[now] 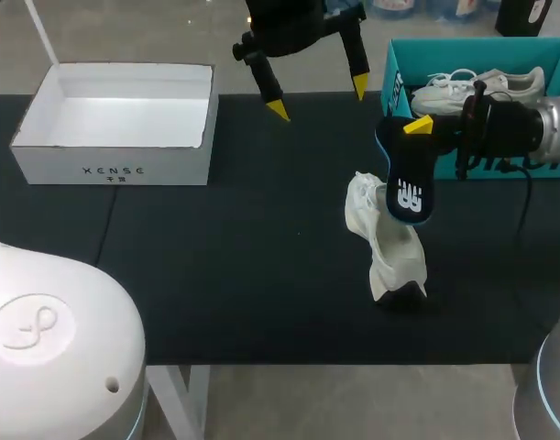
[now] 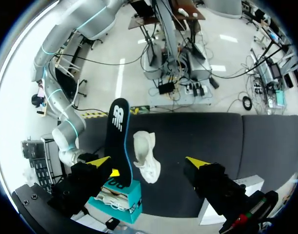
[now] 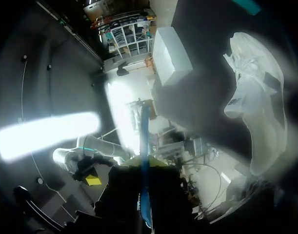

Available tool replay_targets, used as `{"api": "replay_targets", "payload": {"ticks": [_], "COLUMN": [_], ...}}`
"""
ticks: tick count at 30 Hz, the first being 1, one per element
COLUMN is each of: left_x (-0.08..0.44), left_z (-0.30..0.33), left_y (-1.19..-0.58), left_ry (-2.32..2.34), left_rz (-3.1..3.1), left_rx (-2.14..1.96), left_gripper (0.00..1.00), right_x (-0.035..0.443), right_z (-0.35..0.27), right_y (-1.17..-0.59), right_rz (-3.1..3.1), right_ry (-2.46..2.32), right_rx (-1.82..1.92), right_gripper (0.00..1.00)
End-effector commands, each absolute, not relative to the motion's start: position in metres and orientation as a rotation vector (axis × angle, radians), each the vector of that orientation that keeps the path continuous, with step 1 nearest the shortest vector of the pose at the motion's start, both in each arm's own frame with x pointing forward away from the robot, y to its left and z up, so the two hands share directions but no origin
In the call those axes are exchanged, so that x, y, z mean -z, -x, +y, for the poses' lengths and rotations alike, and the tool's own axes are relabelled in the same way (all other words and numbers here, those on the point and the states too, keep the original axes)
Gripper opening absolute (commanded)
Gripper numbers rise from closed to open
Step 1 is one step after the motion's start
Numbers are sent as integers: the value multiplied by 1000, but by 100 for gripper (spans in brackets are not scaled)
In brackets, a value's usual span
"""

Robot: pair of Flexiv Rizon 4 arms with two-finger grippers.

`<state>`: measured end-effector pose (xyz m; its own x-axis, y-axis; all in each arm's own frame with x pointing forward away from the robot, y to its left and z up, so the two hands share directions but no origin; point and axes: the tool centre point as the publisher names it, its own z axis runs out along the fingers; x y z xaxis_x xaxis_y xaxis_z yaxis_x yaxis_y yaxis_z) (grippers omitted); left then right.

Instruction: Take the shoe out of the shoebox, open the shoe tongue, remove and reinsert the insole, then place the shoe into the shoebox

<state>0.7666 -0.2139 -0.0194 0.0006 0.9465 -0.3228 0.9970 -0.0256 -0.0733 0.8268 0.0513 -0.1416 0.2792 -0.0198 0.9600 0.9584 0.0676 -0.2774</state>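
- Right gripper (image 1: 415, 128) is clenched on the far end of the insole (image 1: 408, 188); in the right wrist view the insole runs edge-on between its fingers
- Insole is held roughly level, long axis from far to near, with its near tip at the far end of the shoe (image 1: 389, 252)
- Shoe sits on the black table (image 1: 261, 275), right of middle, outside the teal shoebox (image 1: 396, 69); its long axis runs from far to near, slightly slanted, so the insole is roughly along the shoe's length
- Key relation: the shoe lies just below and on the near side of the right gripper, so I judge reinsertion needs the insole moved over to the shoe's opening, then fed in
- Left gripper (image 1: 318, 99) is released, fingers wide apart, hovering over the table's far edge; it is well apart from the shoe, so the right arm is nearer
- Teal shoebox sits just behind the right gripper, with another white shoe (image 1: 481, 87) inside; a white box (image 1: 115, 170) is far left, out of play
- Hard to tell: the insole covers the shoe's opening in the head view, so I can't see if the tongue is pulled back or if the tip touches the shoe
- Heel versus toe is unclear
- Only one yellow tip of the right gripper shows from above, and glare washes out much of the right wrist view
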Motion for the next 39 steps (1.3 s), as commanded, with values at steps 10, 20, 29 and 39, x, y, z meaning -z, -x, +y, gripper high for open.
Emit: {"api": "replay_targets", "payload": {"ticks": [10, 20, 29, 39], "left_x": [17, 17, 17, 17], "left_z": [-265, -262, -262, -262], "left_y": [-801, -796, -796, -796], "left_ry": [-2376, -2321, -2321, -2321], "left_rz": [2109, 2151, 2151, 2151], "left_rx": [-55, -67, -67, -67], "left_gripper": [100, 100, 100, 100], "right_x": [142, 142, 142, 146], "right_z": [52, 52, 52, 65], "right_y": [-827, -827, -827, -822], "right_rz": [-1010, -1010, -1010, -1025], "right_ry": [1262, 1262, 1262, 1242], "right_rx": [967, 967, 967, 939], "right_gripper": [0, 0, 0, 0]}}
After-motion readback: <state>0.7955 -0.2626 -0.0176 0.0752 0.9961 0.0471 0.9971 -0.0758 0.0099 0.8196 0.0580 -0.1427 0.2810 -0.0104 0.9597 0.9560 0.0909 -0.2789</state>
